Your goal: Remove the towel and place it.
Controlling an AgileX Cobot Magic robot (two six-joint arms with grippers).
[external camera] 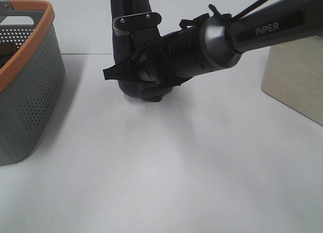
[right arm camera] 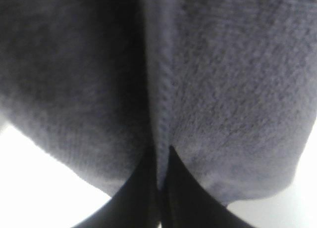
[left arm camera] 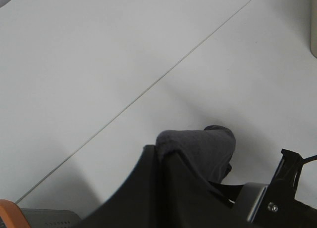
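A dark grey towel (external camera: 132, 51) hangs in a long fold from above the top edge of the exterior view down to the white table (external camera: 166, 172), where its lower end rests. My right gripper (external camera: 108, 73) reaches across from the right and is shut on the towel's lower part. In the right wrist view the towel (right arm camera: 223, 79) fills the frame and the gripper (right arm camera: 159, 156) pinches a fold. The left wrist view looks down along the towel (left arm camera: 203, 149). My left gripper holds its upper end close to the camera, with the fingertips in view.
A grey perforated basket (external camera: 30, 76) with an orange rim stands at the left edge; its rim also shows in the left wrist view (left arm camera: 7, 210). A beige box (external camera: 298, 76) stands at the right. Open white table lies in front.
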